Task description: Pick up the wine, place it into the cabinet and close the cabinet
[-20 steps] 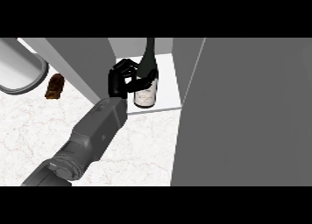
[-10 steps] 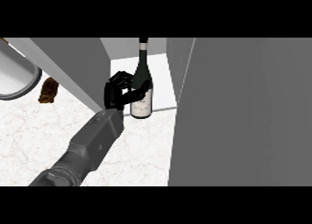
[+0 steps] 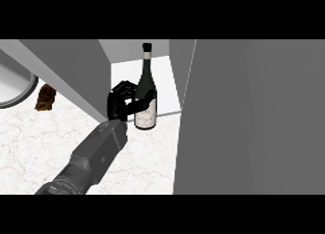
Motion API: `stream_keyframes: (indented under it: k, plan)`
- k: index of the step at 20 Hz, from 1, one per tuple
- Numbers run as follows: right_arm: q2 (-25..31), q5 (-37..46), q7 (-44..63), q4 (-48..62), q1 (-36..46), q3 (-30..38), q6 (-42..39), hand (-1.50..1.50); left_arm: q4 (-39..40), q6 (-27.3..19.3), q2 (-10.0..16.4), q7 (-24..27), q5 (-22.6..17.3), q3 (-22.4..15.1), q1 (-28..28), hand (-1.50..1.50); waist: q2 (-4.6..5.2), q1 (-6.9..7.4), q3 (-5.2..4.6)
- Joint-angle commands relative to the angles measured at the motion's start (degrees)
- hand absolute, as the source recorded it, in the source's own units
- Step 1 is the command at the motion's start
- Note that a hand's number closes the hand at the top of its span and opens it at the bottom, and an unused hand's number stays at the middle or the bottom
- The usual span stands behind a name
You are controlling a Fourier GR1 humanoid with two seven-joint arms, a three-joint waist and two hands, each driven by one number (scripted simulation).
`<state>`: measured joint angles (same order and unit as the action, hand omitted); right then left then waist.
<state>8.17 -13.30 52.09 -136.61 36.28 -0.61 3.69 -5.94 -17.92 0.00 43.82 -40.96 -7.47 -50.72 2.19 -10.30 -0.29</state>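
Fingers (image 3: 127, 89) of the left hand (image 3: 119, 103) are curling round the wine (image 3: 145, 118), pinching its body. The bottle is standing upright at the open cabinet's (image 3: 164, 87) front edge, just beside the desk (image 3: 30, 137).

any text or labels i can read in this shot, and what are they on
No text here can be read.
Pale label on the wine bottle: its print is too blurred to read, and the left hand curls round the bottle just above it.
Pale band on the bottle's neck: no writing can be made out.
Cabinet, counter: no writing or signs.
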Motion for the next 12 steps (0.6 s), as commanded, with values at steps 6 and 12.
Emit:
stream_keyframes:
  k: [6, 12]
  plan:
    - [-0.05, -2.10, -0.27, 0.12, -0.10, 1.12, -0.40, -1.50, -1.82, -2.00, 0.00, 0.40, -1.65, -2.36, 0.51, 1.50, 0.04, -0.29, -0.01]
    - [0.63, -1.75, -0.06, -0.54, -0.27, 1.24, -1.03, -1.50, -2.63, -5.41, 0.00, -1.53, -3.49, -2.73, -3.43, 1.50, 0.09, -0.44, 0.00]
